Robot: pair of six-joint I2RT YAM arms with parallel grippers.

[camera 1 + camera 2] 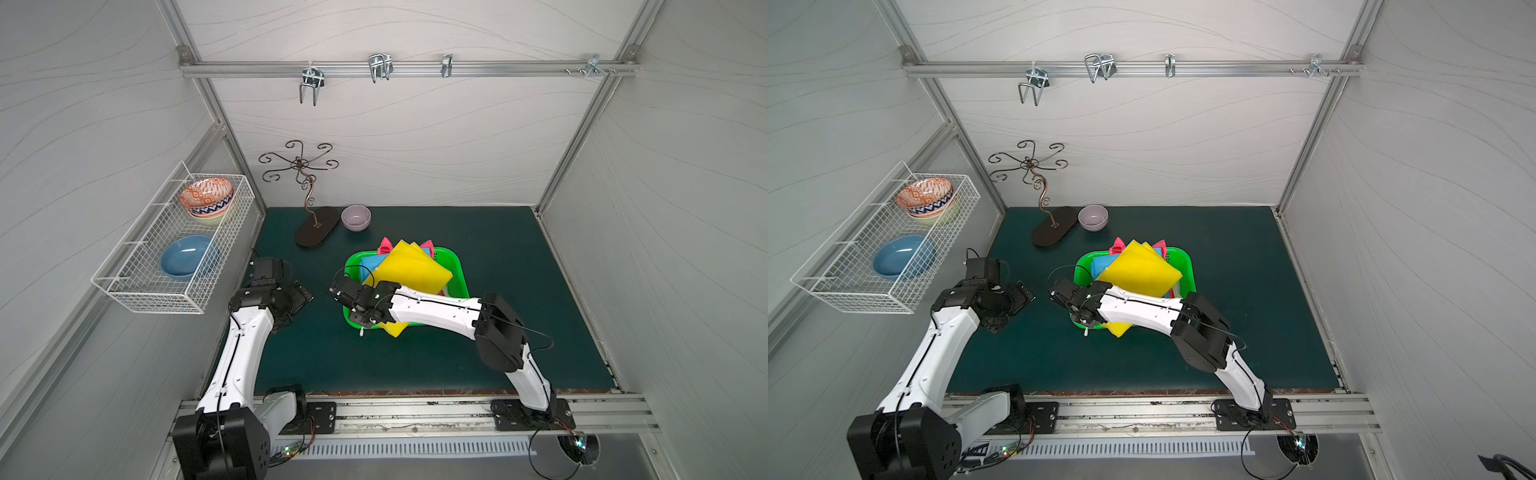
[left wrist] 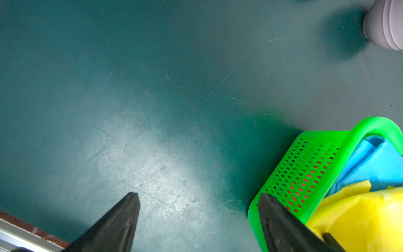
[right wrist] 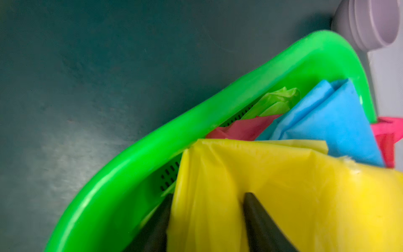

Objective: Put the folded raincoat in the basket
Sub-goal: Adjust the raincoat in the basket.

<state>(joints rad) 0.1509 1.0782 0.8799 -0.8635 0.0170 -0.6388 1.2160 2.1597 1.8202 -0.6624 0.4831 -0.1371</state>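
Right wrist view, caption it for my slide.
Right gripper straddling a fold of yellow raincoat over the green basket.

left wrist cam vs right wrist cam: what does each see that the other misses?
Left wrist only: the left gripper, open over bare mat, and the table's front edge. Right wrist only: the right gripper straddling a fold of the yellow raincoat, and a lime-green raincoat tucked against the basket wall. Both: the basket, the yellow raincoat, a blue raincoat and a lilac bowl.

Basket (image 1: 456, 266) near side hidden under right arm (image 1: 432, 309); lilac bowl (image 2: 386, 26) cut by edge.
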